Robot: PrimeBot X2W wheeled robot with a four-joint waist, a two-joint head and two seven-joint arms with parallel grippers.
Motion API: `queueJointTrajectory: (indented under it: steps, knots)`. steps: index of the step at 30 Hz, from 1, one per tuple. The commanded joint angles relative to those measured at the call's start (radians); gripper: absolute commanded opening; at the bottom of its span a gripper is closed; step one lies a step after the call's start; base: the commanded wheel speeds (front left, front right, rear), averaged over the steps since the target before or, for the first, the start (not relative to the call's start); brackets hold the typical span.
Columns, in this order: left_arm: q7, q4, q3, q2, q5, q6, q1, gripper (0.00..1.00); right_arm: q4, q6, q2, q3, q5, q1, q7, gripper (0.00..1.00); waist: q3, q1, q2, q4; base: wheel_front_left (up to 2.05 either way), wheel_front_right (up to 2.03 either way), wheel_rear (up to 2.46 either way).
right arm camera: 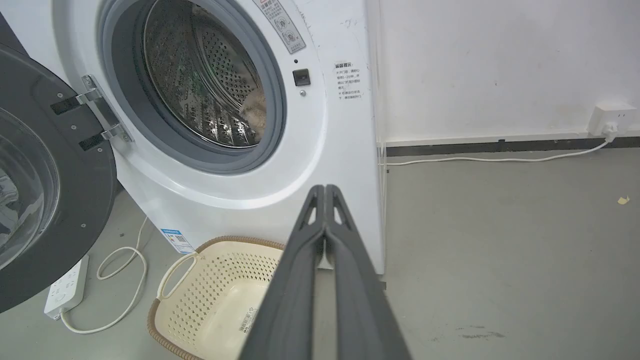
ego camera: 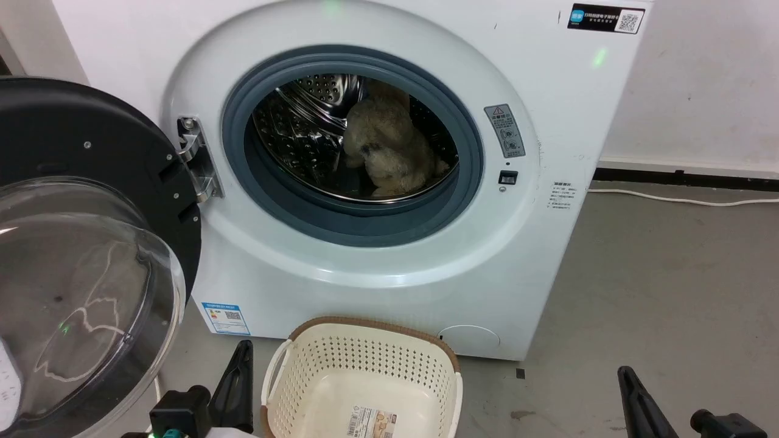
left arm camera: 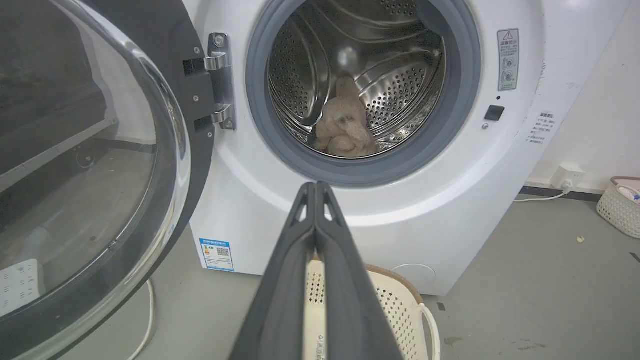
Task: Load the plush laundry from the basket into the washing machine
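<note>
One: Two grippers are to be accounted for. What is seen to the left of the washing machine?

Two: Its black-rimmed door, clear and bulging, is swung wide open on the hinge at the machine's left edge. Low before the machine's left front, the left gripper is seen with both dark fingers pressed together right to the tips; nothing is clamped between them.

One: And directly in front of the machine?

Two: The basket is set on the floor just before the machine's lower front, below the grey gasket. A printed label is seen on its bare bottom.

One: Where is the plush laundry found?

Two: Inside the machine. The plush laundry is slumped on the lower part of the perforated steel drum, behind that gasket and apart from both grippers.

One: What is noted toward the machine's right?

Two: Low before the machine's right front corner, the right gripper is seen, its fingers likewise closed tip to tip, and nothing is gripped. A white cable is laid on the floor from the machine's right side to a wall socket.
</note>
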Motion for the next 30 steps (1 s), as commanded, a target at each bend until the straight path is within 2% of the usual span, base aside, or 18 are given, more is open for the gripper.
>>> queueJointTrajectory:
  steps: [1, 30]
  knots:
    - [0.003, -0.002, 0.006, -0.002, 0.013, -0.002, -0.008, 0.0, -0.004, 0.0, 0.0, 0.0, -0.011, -0.012, 0.002, 0.0, 0.001, -0.0001, 0.0, 0.0, 0.0, 0.0, 0.0]
    - [0.037, -0.007, 0.03, -0.016, 0.063, -0.008, -0.032, 0.0, -0.017, 0.0, -0.001, 0.003, -0.067, -0.055, 0.046, 0.0, 0.015, -0.0001, 0.0, -0.009, 0.0, 0.0, 0.0]
